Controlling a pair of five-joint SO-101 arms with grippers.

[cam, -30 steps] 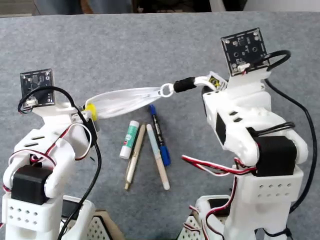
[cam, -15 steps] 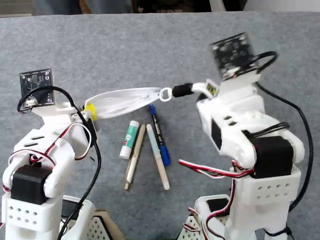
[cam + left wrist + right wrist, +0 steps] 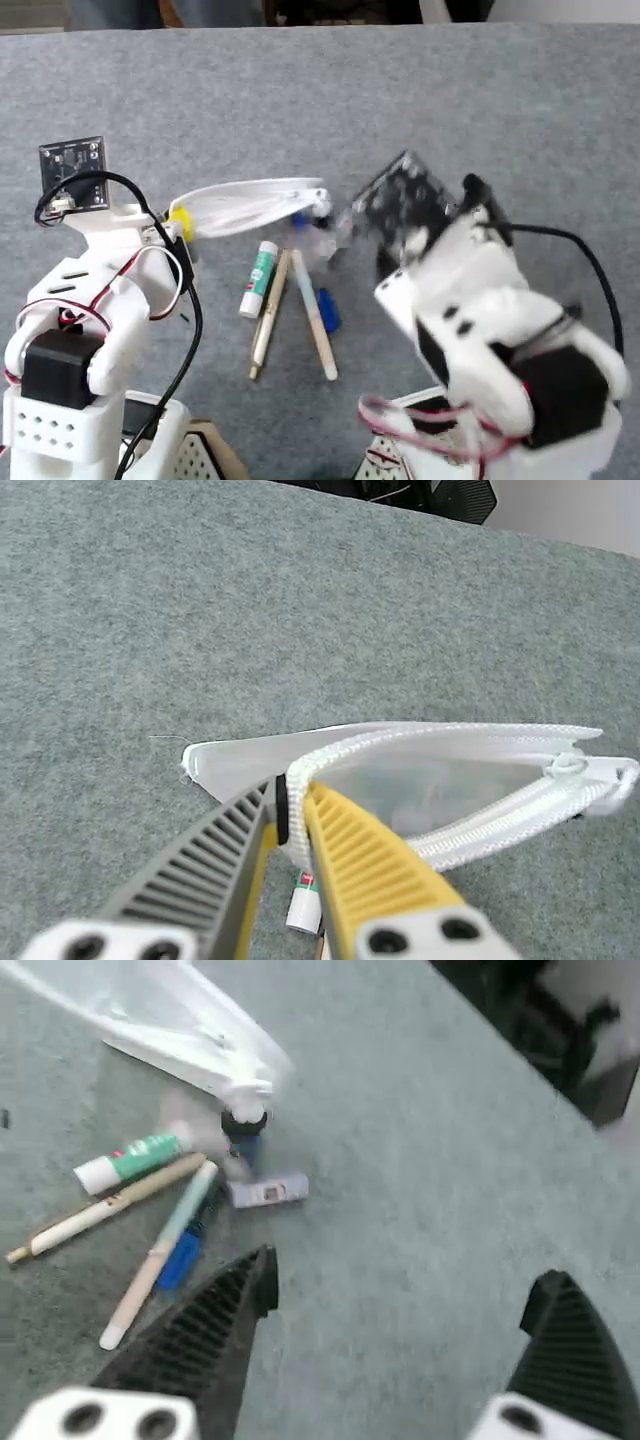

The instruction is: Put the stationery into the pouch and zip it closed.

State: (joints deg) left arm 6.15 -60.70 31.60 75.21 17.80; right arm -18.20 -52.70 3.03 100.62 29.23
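Right end effector (image 3: 408, 1275) swung off pouch (image 3: 250, 205), gaping; left end effector (image 3: 288, 802) pinches its edge.

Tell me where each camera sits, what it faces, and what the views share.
High view: fixed above the table, looking down on the left arm, the right arm, and the pouch and stationery between them.
Left wrist view: on the left arm's wrist, looking along the left hand, shut on the pouch's edge.
Right wrist view: on the right arm's wrist, looking down past the open right hand at the stationery.
Shared: all three show the pouch and the glue stick.
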